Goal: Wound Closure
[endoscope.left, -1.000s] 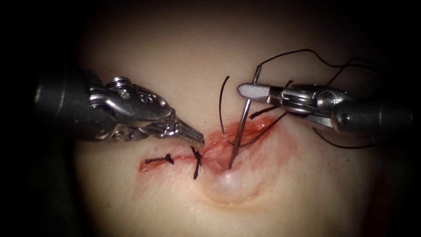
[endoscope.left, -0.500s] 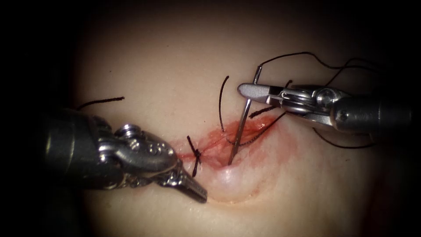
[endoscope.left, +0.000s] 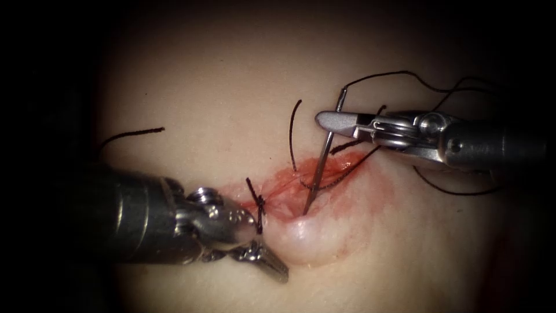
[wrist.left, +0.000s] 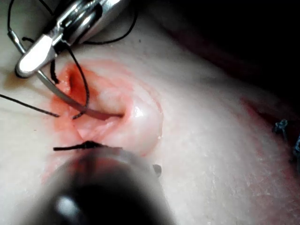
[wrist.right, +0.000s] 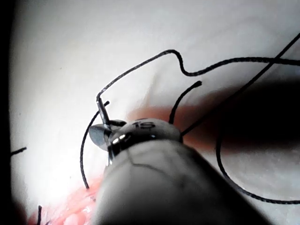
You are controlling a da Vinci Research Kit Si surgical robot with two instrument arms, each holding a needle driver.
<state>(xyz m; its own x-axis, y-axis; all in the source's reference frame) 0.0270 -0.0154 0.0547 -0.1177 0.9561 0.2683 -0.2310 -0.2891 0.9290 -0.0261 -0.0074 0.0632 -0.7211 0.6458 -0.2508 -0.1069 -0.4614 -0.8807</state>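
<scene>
1 needle (endoscope.left: 317,174) in tissue (endoscope.left: 405,243) – 2 tools

You had red fluid (endoscope.left: 353,188) spread in a patch on the tissue (endoscope.left: 202,87), well in from its edges, and a finished stitch (endoscope.left: 259,204) sat knotted in the left part of that patch, its short tails pointing up and down. A loose cut end of thread (endoscope.left: 132,134) lay toward the tissue's left edge, well apart from the patch, while a curved cut end (endoscope.left: 291,136) rose from the patch's upper border. In your left wrist view, small blue marks (wrist.left: 282,125) showed far from the patch.
</scene>
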